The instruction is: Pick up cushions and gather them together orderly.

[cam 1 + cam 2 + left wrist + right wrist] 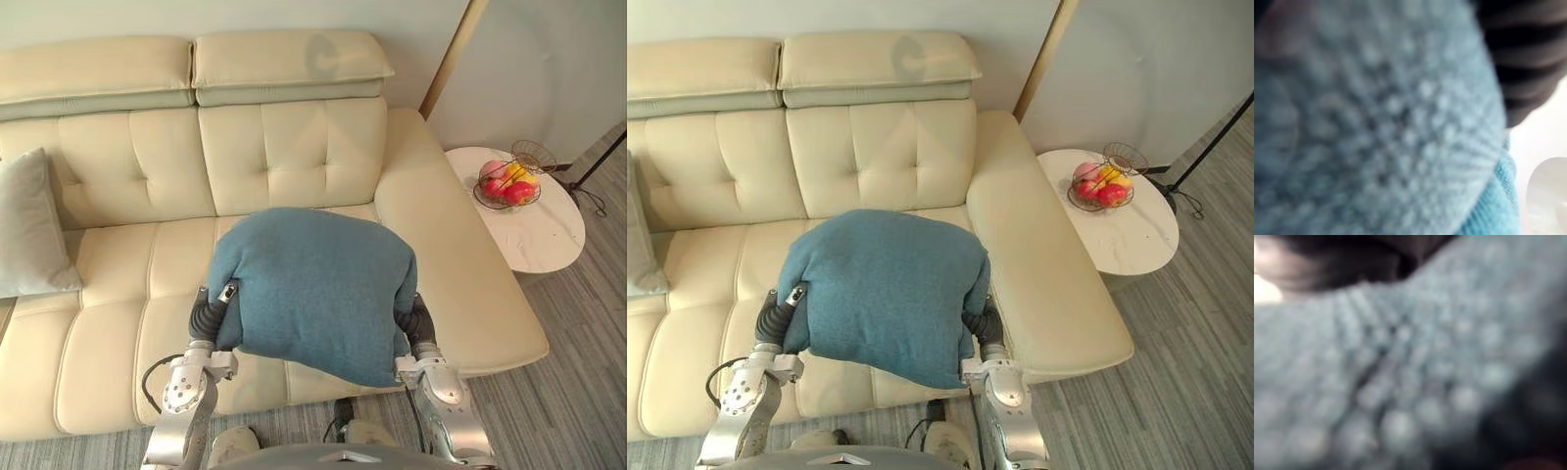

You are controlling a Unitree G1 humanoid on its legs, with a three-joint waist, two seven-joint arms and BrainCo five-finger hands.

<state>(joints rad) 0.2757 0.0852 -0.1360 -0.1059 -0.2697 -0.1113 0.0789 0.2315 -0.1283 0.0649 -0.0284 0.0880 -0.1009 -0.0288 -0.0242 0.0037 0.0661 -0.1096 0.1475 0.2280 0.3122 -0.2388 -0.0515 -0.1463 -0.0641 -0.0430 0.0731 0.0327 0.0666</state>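
Blue cushion [318, 289]: raised over the sofa's [294, 147] right-hand seat, between both hands
Left hand [209, 315]: at its left edge; grip hidden, cannot tell
Right hand [416, 318]: at its right edge; likewise cannot tell
Grey cushion [29, 230]: sofa's left end, against the backrest
Table [534, 235]: right of sofa; bears a fruit basket [507, 184]

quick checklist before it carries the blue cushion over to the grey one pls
1. Blue cushion held up between left hand and right hand, one at each side: ok.
2. Firmness of the hold: cannot tell, the cushion hides the front of both hands.
3. Target in sight: grey cushion leans at the left end of the sofa: ok.
4. Seat directly under the blue cushion: cannot tell, the cushion covers it.
5. Distance from side table and fruit basket: ok, both stand off to the right, apart from the cushion.
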